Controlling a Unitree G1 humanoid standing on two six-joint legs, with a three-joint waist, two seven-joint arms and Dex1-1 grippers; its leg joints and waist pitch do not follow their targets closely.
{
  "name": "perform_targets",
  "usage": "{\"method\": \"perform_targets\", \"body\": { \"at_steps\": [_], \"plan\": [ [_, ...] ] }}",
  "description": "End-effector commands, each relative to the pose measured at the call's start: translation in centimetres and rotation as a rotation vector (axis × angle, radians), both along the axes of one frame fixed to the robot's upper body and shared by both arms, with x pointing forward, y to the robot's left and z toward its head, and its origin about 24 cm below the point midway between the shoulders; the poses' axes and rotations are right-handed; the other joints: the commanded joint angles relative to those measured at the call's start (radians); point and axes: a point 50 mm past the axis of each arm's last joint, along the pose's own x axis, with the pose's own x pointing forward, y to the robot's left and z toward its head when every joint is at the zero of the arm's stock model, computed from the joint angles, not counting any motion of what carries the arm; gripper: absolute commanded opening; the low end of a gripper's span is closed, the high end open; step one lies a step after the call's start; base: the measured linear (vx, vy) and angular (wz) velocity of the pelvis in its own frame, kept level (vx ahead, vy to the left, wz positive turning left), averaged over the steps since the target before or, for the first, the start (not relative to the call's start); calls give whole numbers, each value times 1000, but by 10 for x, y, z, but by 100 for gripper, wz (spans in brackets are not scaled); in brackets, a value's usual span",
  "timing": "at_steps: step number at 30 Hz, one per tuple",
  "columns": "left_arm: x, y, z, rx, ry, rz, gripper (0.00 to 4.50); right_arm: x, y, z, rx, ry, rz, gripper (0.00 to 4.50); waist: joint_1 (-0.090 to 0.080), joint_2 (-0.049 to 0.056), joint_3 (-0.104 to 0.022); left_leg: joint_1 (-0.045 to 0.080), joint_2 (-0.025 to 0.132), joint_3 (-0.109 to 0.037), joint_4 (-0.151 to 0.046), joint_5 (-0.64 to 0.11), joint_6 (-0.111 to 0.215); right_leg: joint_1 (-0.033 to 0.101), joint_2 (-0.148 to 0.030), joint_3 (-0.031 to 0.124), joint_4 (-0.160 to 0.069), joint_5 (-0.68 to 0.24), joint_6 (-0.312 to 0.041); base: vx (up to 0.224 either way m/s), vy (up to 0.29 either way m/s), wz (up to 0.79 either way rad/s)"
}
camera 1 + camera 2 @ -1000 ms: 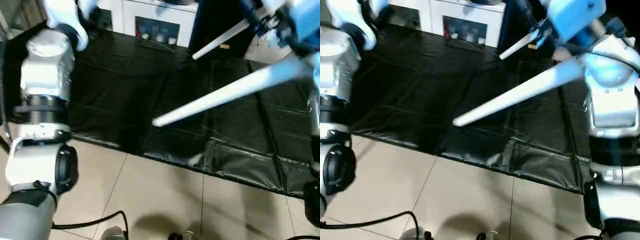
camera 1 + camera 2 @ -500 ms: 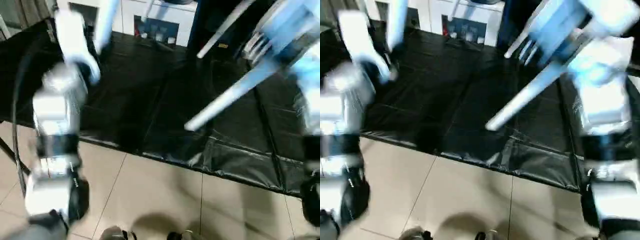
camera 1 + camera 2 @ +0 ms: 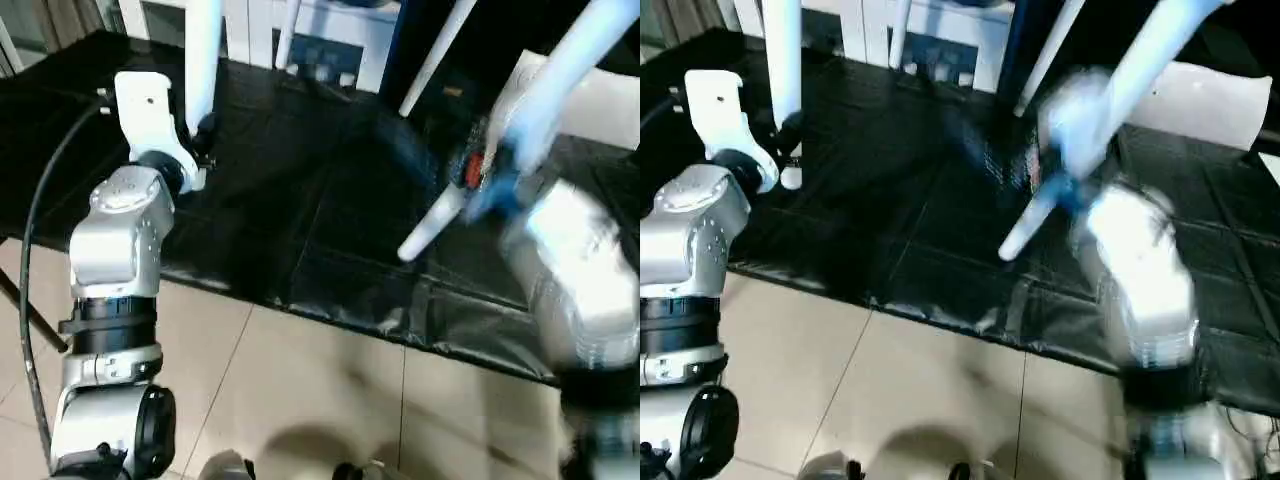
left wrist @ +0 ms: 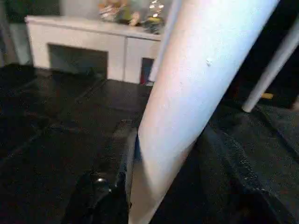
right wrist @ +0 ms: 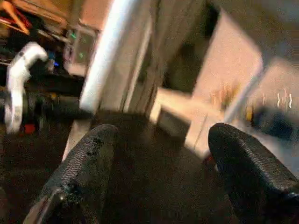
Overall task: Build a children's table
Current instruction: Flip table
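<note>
Left wrist view: your left gripper is clamped on a white table leg, which runs up between the fingers and out of the top of the picture. From the head camera that same leg stands near upright over the black mat, so you look to be carrying it, not seating it yet. Right gripper stands wide; both textured pads show with an open gap and nothing between them. The head views blur that arm heavily: a second leg slants down across it, tip over the mat, but I can't tell what carries it. Two more legs lean up at the far mat edge near the white cabinet. Tabletop itself I can't make out here. A white sheet lies on the mat at far right. No readable labels or writing anywhere; the red and dark marks on the right arm are too smeared to read.
</note>
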Motion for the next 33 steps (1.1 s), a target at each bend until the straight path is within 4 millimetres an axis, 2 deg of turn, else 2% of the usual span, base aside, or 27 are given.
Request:
{"method": "perform_targets", "body": {
  "at_steps": [1,2,3,5,7,8,9,10,11,13,14,15,16,18,21,23,29,30,31,33],
  "plan": [
    [-5,-10,20,40,-117,-58,174,-3,-7,-5,19,36,-37,340,-9,17,-93,23,53,-20,-78,-136,34,71,-71,58,-67,-206,-134,0,0,0],
    [-6,-10,17,51,-108,-61,172,-5,-10,-12,23,61,-58,340,-11,16,-89,24,52,-19,-79,-165,27,68,-72,58,-74,-246,-125,0,0,0],
    [-6,-10,17,51,-108,-61,172,-5,-10,-12,23,61,-58,340,-11,16,-89,24,52,-19,-79,-165,27,68,-72,58,-74,-246,-125,0,0,0],
    [-8,-9,3,80,-78,-63,170,-12,-19,-23,36,108,-143,340,-19,10,-82,24,48,-20,-82,-218,13,64,-74,56,-91,-368,-78,0,0,0],
    [-9,-8,-2,95,-69,-64,170,-14,-22,-24,46,118,-173,340,-20,13,-81,29,49,-21,-82,-237,6,59,-74,55,-96,-409,-58,0,0,0],
    [-12,-6,-12,100,-49,-57,167,-18,-30,-26,85,115,-240,340,-28,5,-80,26,48,-23,-83,-252,2,61,-71,51,-98,-437,-43,0,0,0],
    [-13,-4,-16,106,-42,-51,167,-21,-34,-27,99,111,-276,340,-30,5,-79,30,47,-22,-81,-262,2,55,-74,52,-105,-466,-25,0,0,0],
    [-13,-3,-19,111,-40,-48,166,-24,-36,-28,108,109,-300,340,-35,4,-77,26,45,-24,-83,-274,1,57,-73,49,-109,-498,-8,0,0,0],
    [-14,-1,-22,127,-35,-42,166,-27,-38,-29,124,108,-319,340,-41,3,-73,31,44,-25,-83,-307,-1,52,-70,44,-116,-548,9,0,0,0],
    [-15,2,-26,154,-32,-39,162,-33,-42,-31,146,104,-348,340,-48,3,-74,35,43,-29,-83,-327,-1,50,-71,40,-123,-574,24,0,0,0],
    [-15,3,-28,162,-32,-40,161,-35,-43,-32,150,102,-356,340,-50,6,-72,36,42,-30,-83,-335,0,50,-73,38,-127,-585,28,0,0,0],
    [-15,5,-30,192,-32,-40,159,-39,-45,-32,150,92,-374,340,-56,8,-72,42,45,-33,-84,-355,-1,49,-74,34,-132,-593,25,0,0,0],
    [-15,6,-31,205,-32,-41,159,-40,-45,-32,147,86,-383,340,-62,11,-72,39,49,-38,-89,-361,-3,57,-77,29,-133,-575,18,0,0,0],
    [-14,8,-34,233,-34,-40,158,-43,-46,-34,147,92,-399,340,-64,17,-72,43,57,-42,-96,-374,-8,60,-79,26,-132,-539,4,0,0,0],
    [-13,9,-37,256,-33,-42,156,-44,-45,-35,147,100,-403,340,-65,15,-70,49,59,-41,-99,-400,-19,60,-81,28,-132,-514,-13,0,0,0],
    [-10,7,-43,315,-36,-70,155,-45,-40,-40,125,131,-385,340,-65,9,-69,49,55,-40,-99,-400,-18,60,-86,32,-134,-535,-9,0,0,0],
    [0,11,-57,381,-38,-50,155,-45,-32,-53,60,228,-350,340,-66,12,-68,54,52,-41,-98,-420,-21,58,-84,30,-142,-563,1,0,0,0],
    [1,11,-59,378,-36,-54,188,-45,-31,-55,50,239,-345,340,-66,13,-70,51,54,-43,-98,-415,-23,64,-89,31,-139,-561,1,0,0,0],
    [2,12,-61,380,-35,-52,208,-46,-30,-57,44,261,-330,340,-65,13,-69,52,53,-43,-97,-418,-21,61,-89,30,-144,-571,4,0,0,0],
    [3,13,-62,380,-35,-53,224,-46,-29,-60,29,286,-320,340,-66,12,-70,51,54,-44,-97,-421,-23,61,-89,30,-142,-568,3,0,0,0]
  ]
}}
